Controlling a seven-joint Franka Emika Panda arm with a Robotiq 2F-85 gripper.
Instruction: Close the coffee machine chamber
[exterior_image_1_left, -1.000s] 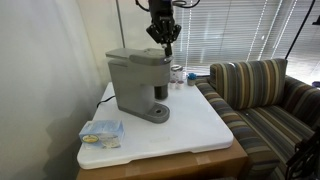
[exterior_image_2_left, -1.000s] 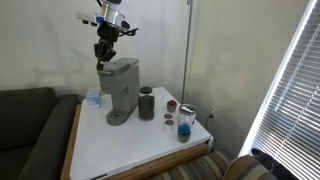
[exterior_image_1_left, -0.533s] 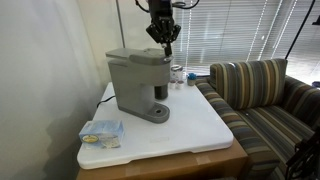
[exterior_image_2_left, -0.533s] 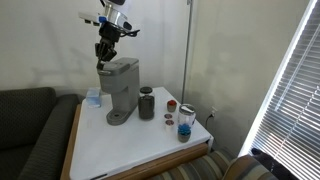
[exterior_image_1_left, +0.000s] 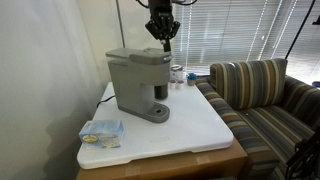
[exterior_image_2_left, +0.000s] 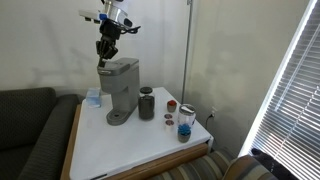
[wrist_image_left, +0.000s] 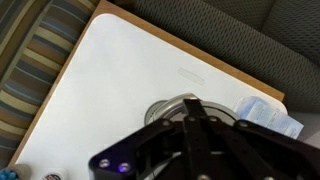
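The grey coffee machine stands on the white table, towards its back left. Its chamber lies flat on top of the body, with no gap showing in both exterior views. My gripper hangs shut and empty just above the chamber's front end, apart from it. In the wrist view the dark fingers meet in a point over the machine's round top; its silver rim shows around them.
A blue-and-white packet lies beside the machine. A dark cylinder and two small jars stand on the table. A striped sofa borders one side, a dark couch another.
My gripper has risen a little above the chamber, still shut. The machine and the table things have not moved.
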